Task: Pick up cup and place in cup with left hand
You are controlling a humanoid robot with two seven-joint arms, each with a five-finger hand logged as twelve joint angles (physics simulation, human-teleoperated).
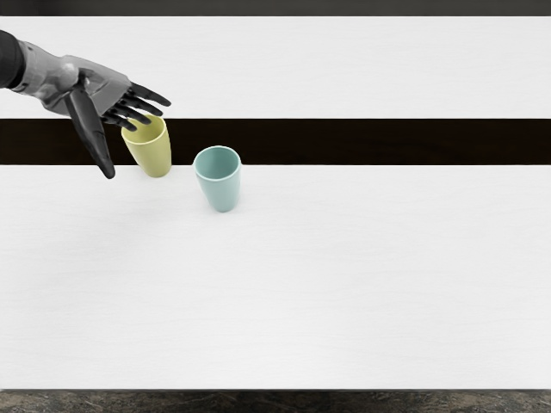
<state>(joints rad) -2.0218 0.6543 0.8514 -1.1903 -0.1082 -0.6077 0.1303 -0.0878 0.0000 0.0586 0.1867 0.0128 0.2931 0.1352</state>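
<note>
Left hand (93,84), grey and black, is spreading wide, its fingers overlapping a rim in view. Yellow tapered cup (153,156) is standing upright behind them on the striped table (344,275). Pale teal tapered cup (222,189) is standing upright just beside, rightward.

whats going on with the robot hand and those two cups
The left hand is open at the yellow cup, its fingers over the rim, apparently about to grasp it. The teal cup stands upright beside the yellow one. Neither cup is inside the other.
</note>
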